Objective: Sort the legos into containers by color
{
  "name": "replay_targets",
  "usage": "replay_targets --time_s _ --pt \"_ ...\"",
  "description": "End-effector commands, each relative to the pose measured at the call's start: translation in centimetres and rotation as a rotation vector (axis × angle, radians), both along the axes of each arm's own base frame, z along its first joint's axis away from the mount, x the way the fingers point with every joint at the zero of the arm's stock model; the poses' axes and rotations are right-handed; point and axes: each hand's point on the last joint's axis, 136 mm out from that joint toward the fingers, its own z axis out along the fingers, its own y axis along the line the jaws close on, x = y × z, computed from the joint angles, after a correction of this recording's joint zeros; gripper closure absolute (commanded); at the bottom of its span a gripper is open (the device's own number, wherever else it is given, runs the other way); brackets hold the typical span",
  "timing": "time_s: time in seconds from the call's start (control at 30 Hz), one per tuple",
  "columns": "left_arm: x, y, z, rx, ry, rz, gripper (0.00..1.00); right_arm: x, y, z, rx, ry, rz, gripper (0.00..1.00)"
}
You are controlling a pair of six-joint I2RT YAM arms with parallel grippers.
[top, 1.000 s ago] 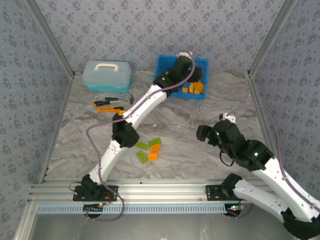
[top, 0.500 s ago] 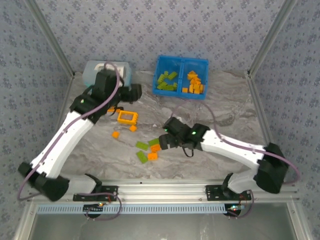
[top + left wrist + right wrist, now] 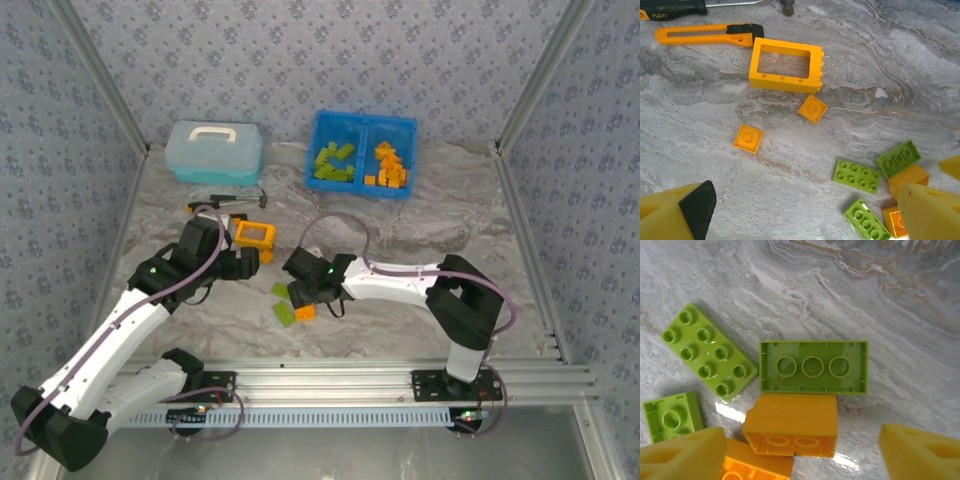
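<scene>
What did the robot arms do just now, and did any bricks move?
The left gripper left the tray and swung back, open, down beside the frame. The right gripper reached in from the right to hover over the brick pile, open, holding nothing. The pile, tray and box stayed put.

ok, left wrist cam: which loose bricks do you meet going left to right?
orange square brick → second orange square brick → studs-up green brick → underside-up green brick. The orange frame is left out because it spans both squares.
</scene>
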Motion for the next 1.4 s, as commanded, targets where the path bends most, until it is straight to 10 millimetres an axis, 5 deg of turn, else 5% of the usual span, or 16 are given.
replay_targets --time_s 0.0,0.3,0.47,0.57,0.77,0.9,1.07,1.23,1.37 --pt "0.3 -0.1 0.9 -0.037 -0.032 0.016 0.04 -0.3 0.8 -0.6 0.01 0.021 0.003 0.25" --pt "1.1 -0.5 0.0 -0.023 0.0 0.019 0.04 -1.0 0.7 -2.5 -0.014 0.061 0.0 0.4" --pt "1.2 -0.4 -0.3 -0.018 -0.001 0.024 0.04 -0.8 0.6 -1.8 -0.012 0.048 -0.01 0.48" --pt "1.2 -0.3 -0.5 -0.01 0.003 0.026 0.04 -0.6 0.2 0.1 0.0 0.016 -0.022 0.49" --pt "1.2 -0.4 -0.2 -0.026 -0.003 0.029 0.04 1.2 -2.4 7.1 0.056 -0.116 -0.08 0.49" --pt "1.1 -1.2 0.4 -0.075 -0.018 -0.001 0.04 5.8 -5.7 10.7 0.098 -0.224 -0.163 0.48" --pt "0.1 -3.7 1.6 -0.203 -0.04 -0.122 0.02 15.3 -10.9 13.7 0.098 -0.341 -0.331 0.49" --pt "-1.8 -4.6 1.9 -0.288 -0.023 -0.181 0.01 25.2 -15.8 13.1 0.046 -0.37 -0.482 0.49" --pt "-3.2 -4.0 2.0 -0.316 -0.022 -0.169 0.01 31.1 -18.0 11.6 0.007 -0.347 -0.553 0.49"
